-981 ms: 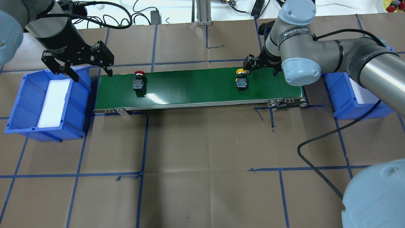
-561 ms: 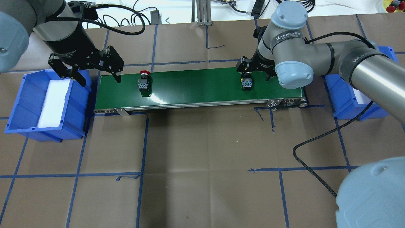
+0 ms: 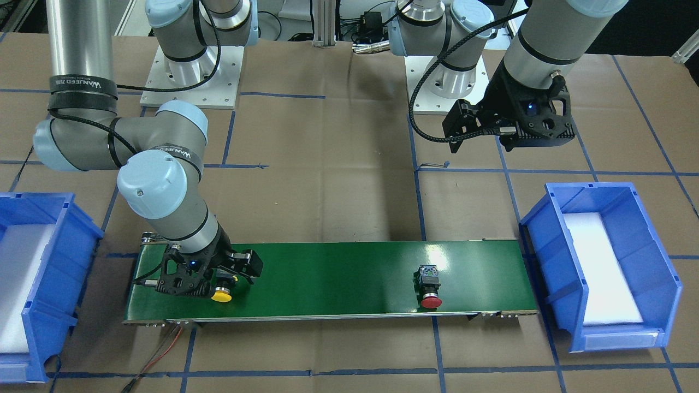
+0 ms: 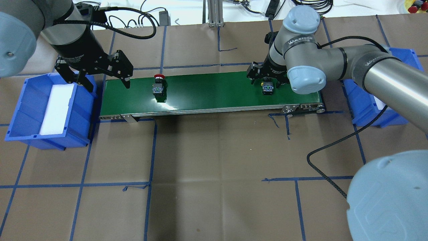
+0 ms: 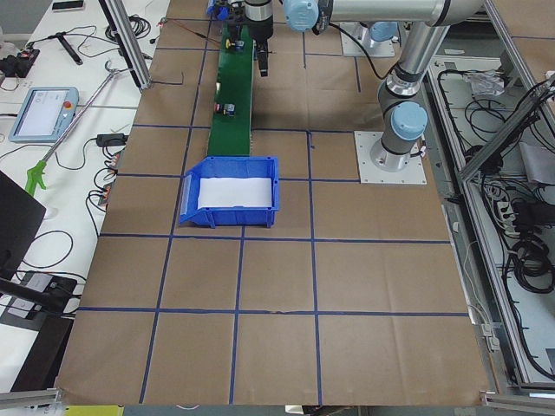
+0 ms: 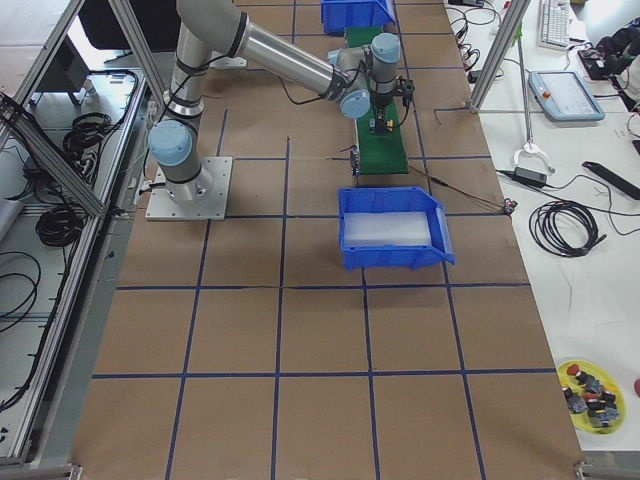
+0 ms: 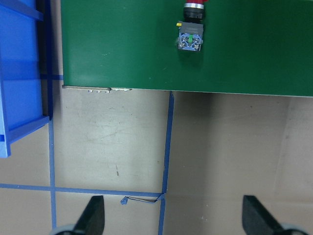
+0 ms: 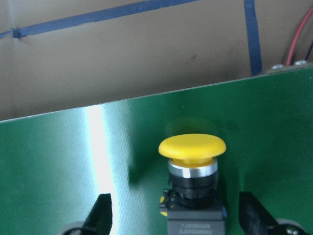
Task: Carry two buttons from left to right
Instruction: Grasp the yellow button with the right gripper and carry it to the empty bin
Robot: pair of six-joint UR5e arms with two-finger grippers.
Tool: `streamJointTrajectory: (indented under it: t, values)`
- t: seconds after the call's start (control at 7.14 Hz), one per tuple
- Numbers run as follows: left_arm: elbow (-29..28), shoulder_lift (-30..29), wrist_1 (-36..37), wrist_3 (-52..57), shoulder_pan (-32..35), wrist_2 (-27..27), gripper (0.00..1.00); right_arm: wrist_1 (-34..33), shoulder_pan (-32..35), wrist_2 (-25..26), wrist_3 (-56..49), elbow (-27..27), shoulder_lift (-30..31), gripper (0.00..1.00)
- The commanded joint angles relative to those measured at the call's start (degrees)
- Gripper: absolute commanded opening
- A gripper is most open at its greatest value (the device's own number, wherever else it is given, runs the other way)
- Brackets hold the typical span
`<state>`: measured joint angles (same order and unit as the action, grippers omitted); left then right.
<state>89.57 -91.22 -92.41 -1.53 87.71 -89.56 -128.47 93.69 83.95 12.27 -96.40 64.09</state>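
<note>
A yellow-capped button [image 8: 192,147] lies on the green belt [image 4: 207,90] near its right end, its boxy body [image 4: 267,88] toward me. My right gripper [image 8: 176,205] stands open astride it, a finger [image 8: 102,213] on each side with gaps; the front-facing view shows the same gripper [image 3: 213,284] and the yellow cap [image 3: 222,295]. The red-capped button [image 4: 158,85] lies on the belt's left part, also seen as the red button [image 7: 191,34] in the left wrist view. My left gripper [image 4: 108,85] hangs open and empty high over the brown paper on my side of the belt, left of the red button.
A blue bin [image 4: 20,107] with a white foam liner stands off the belt's left end, and a second blue bin [image 4: 367,103] off the right end, partly behind my right arm. A black cable [image 4: 327,174] loops over the brown paper in front.
Both buttons have travelled rightward along the belt. My right gripper has come down around the yellow button. My left gripper has shifted right.
</note>
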Motion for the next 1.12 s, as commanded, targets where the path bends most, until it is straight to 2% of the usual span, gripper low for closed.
streamJointTrajectory:
  t: [0.0, 0.14, 0.42, 0.7, 0.84, 0.98]
  values:
    - [-0.01, -0.01, 0.04, 0.04, 0.00, 0.00, 1.00, 0.76, -0.09, 8.03, -0.75, 0.16, -0.37, 0.43]
    - [-0.01, -0.27, 0.04, 0.04, 0.00, 0.00, 1.00, 1.37, -0.09, 8.94, -2.32, 0.07, -0.02, 0.07]
    - [-0.10, -0.36, 0.12, 0.12, 0.00, -0.09, 1.00, 5.58, -0.26, 9.30, -3.47, 1.38, 1.73, 0.01]
    - [-0.10, -0.28, 0.12, 0.12, 0.00, -0.09, 1.00, 16.53, -3.05, 10.34, -9.67, 6.47, 7.34, 0.01]
    - [-0.27, -0.36, 0.12, 0.12, 0.00, -0.09, 1.00, 20.24, -7.60, 11.83, -15.46, 7.88, 10.15, 0.02]
    - [-0.19, 0.07, 0.12, 0.12, -0.08, -0.09, 1.00, 22.97, -15.04, 11.41, -21.26, 7.90, 12.97, 0.03]
